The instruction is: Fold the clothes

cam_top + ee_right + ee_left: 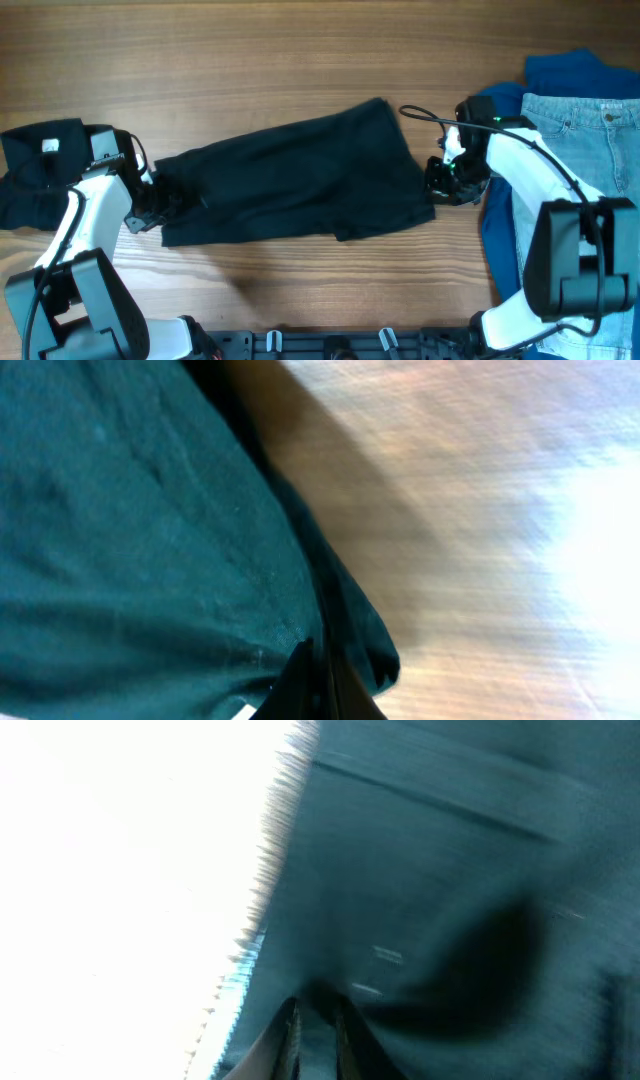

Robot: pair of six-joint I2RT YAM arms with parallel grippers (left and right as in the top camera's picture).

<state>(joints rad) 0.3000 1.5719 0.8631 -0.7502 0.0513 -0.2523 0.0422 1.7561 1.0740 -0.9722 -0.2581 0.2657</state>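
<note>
The large black cloth piece (295, 180) lies spread across the middle of the wooden table. My left gripper (163, 200) is at its left end, jaws slightly open. My right gripper (438, 182) is at its right edge, jaws pinched on the cloth's hem (150, 540). A black folded garment with a white logo (40, 165) lies at the far left. Light-blue jeans (575, 140) lie on a blue garment (570, 75) at the far right.
The wooden table (250, 60) shows behind and in front of the cloth. A black cable (425, 115) loops by the right wrist. The arm bases stand at the front edge.
</note>
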